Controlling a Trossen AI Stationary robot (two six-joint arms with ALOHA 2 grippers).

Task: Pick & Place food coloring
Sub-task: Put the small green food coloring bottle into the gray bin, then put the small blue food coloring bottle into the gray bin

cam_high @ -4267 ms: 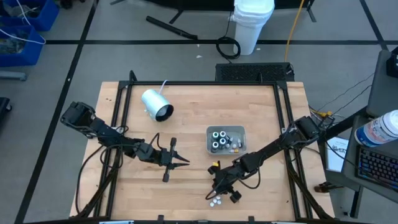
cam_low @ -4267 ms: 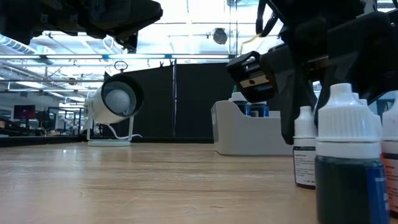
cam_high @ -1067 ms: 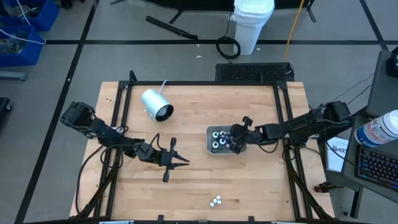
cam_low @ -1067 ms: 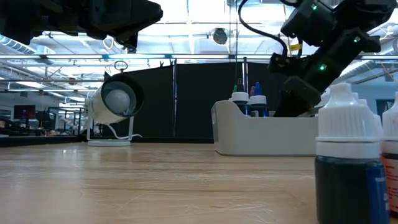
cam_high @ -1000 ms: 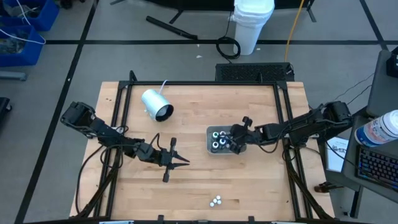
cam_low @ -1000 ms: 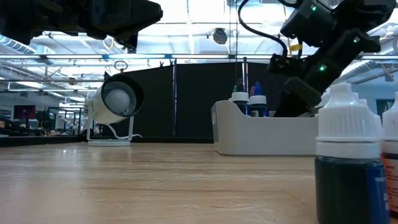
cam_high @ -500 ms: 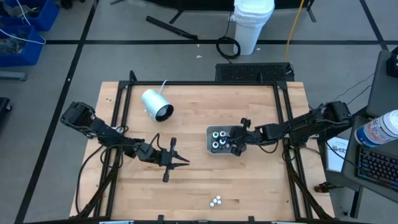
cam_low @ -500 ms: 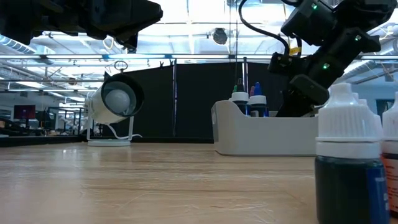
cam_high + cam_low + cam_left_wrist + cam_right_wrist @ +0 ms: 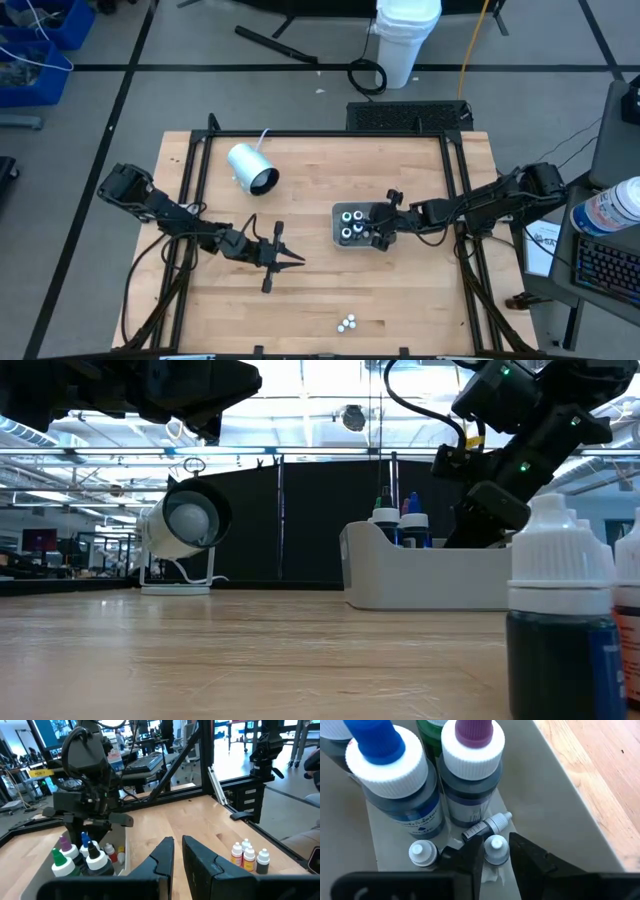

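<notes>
1. Right gripper (image 9: 494,854) sits inside the grey tray (image 9: 388,212), pointing down at its floor. Jaws slightly spread, a narrow gap between them, clamped on nothing.
2. In that gap, just past the fingertips (image 9: 470,851): a small white-capped bottle (image 9: 495,847) standing on the tray floor. Contact with either finger cannot be settled.
3. Just beside that bottle, outside one finger: a second small white bottle (image 9: 423,853), upright. A third small bottle (image 9: 487,827) lies on its side directly beyond the gap.
4. Further from the gripper, still in the tray: larger food coloring bottles standing close together, a purple-tipped one (image 9: 472,775), a blue-tipped one (image 9: 392,775) and a green one (image 9: 431,735) behind.
5. High view: right gripper (image 9: 379,231) at the tray's right half, arm reaching in from the table's right edge.
6. Well apart from it, near the table's front edge: four small food coloring bottles (image 9: 346,323) grouped on bare wood, also seen in the left wrist view (image 9: 248,856).
7. Left gripper (image 9: 292,257) hovers over the table left of the tray, fingers (image 9: 162,857) pressed almost together, empty.
8. Beyond, toward the back left: a white cylinder (image 9: 250,168) on its side.
</notes>
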